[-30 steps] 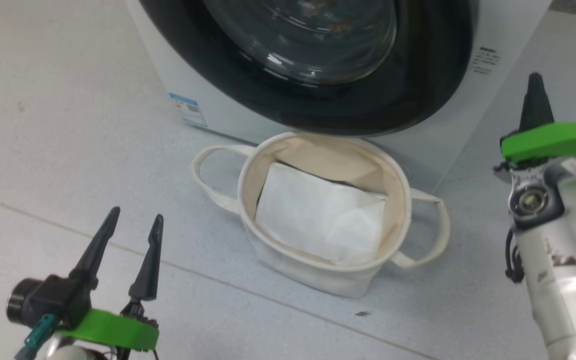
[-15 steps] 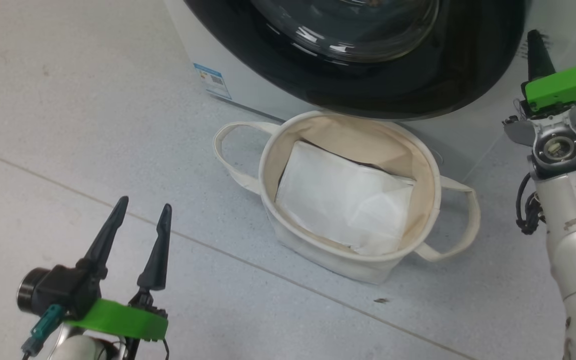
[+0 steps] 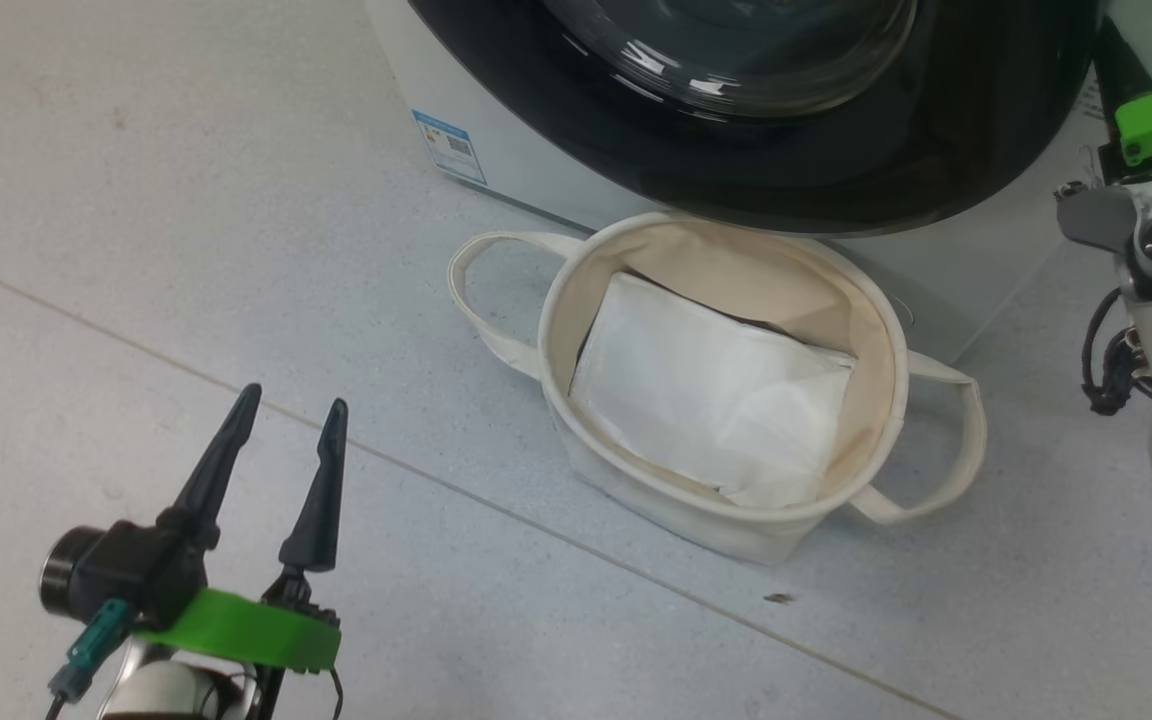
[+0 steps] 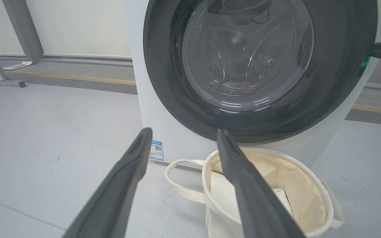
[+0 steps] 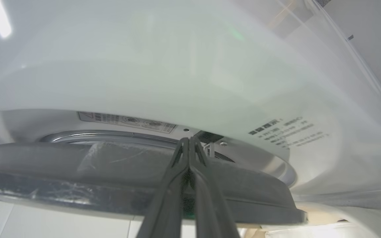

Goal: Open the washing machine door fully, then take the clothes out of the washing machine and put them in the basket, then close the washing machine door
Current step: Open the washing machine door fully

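Well, the right gripper (image 5: 188,140) had its jaws pressed tight together, holding nothing — the tips sat at the edge of the washing machine door (image 4: 164,66). I think they could slip off that smooth black rim, and then the door would not swing out. The left gripper (image 3: 293,398) hung over the floor (image 3: 136,200) with jaws spread apart. The door was big, round and shiny on the washing machine (image 4: 137,99), clothes (image 4: 238,86) dim behind its glass — the basket (image 3: 558,290) just below.
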`<state>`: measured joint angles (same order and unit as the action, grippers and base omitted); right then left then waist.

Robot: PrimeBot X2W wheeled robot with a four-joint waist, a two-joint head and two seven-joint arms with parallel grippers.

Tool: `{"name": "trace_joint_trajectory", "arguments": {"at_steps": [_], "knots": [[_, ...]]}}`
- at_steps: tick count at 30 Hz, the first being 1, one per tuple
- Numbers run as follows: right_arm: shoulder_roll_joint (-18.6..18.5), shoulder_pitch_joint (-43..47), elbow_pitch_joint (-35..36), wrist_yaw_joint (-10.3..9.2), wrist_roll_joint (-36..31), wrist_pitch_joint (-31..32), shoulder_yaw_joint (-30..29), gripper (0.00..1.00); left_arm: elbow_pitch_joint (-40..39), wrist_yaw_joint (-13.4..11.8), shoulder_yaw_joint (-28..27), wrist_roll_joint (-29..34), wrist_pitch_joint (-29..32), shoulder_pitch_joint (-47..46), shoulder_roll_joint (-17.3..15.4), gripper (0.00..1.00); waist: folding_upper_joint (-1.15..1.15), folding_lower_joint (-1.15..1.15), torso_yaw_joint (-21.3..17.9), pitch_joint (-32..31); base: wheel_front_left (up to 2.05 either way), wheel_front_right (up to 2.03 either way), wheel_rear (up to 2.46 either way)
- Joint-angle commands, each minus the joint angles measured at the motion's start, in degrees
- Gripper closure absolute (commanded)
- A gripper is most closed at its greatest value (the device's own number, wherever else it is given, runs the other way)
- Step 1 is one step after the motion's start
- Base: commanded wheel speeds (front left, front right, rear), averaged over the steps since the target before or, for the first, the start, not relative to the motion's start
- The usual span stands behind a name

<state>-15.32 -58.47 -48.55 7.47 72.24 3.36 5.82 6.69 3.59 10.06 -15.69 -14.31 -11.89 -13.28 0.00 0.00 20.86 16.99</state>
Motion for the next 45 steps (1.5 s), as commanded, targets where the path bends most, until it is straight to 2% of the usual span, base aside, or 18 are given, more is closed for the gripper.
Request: {"name": "trace_joint_trajectory", "arguments": {"at_steps": [1,13,20,25,27,30,38,45], "knots": [[0.4,-2.68,1.28,0.02,0.75,1.13,1.25,1.0,-1.45,0.25,-2.67,0.71,-0.69,-1.78,-1.07,0.0,0.0,0.0,0.07,0.13,0.0,0.0,0.0],[-0.87,-2.69,-0.42,0.02,5.03,12.44,5.07,1.0,-0.11,0.73,-3.1,1.03,-0.69,-1.37,0.03,0.0,0.0,0.0,-1.42,-1.28,0.0,0.0,0.0],[-1.52,1.58,2.55,0.02,8.2,18.34,5.85,1.0,1.15,0.93,-3.53,0.81,-0.69,-0.41,0.23,0.0,0.0,0.0,-3.53,-3.59,0.0,0.0,0.0],[-0.01,5.34,6.05,0.02,8.42,21.89,8.97,1.0,2.04,0.91,-3.92,0.58,-0.69,0.35,0.17,0.0,0.0,0.0,-5.06,-5.26,0.0,0.0,0.0],[0.2,6.15,7.52,0.02,7.69,21.56,9.97,1.0,2.39,0.86,-4.01,0.57,-0.69,0.52,0.04,0.0,0.0,0.0,-5.39,-5.61,0.0,0.0,0.0],[0.02,6.22,8.56,0.02,5.8,17.35,10.1,1.0,2.77,0.8,-4.11,0.45,-0.69,0.64,-0.06,0.0,0.0,0.0,-5.56,-5.64,0.0,0.0,0.0],[-0.12,4.77,6.15,0.02,3.84,8.44,9.24,1.0,3.81,0.88,-3.42,0.32,-0.69,0.46,0.38,0.0,0.0,0.0,-3.66,-5.36,0.0,0.0,0.0],[0.47,3.59,3.51,0.02,5.42,8.66,10.13,1.0,4.42,0.69,-3.27,0.32,-0.69,0.59,0.47,0.0,0.0,0.0,-1.94,-5.91,0.0,0.0,0.0]]}}
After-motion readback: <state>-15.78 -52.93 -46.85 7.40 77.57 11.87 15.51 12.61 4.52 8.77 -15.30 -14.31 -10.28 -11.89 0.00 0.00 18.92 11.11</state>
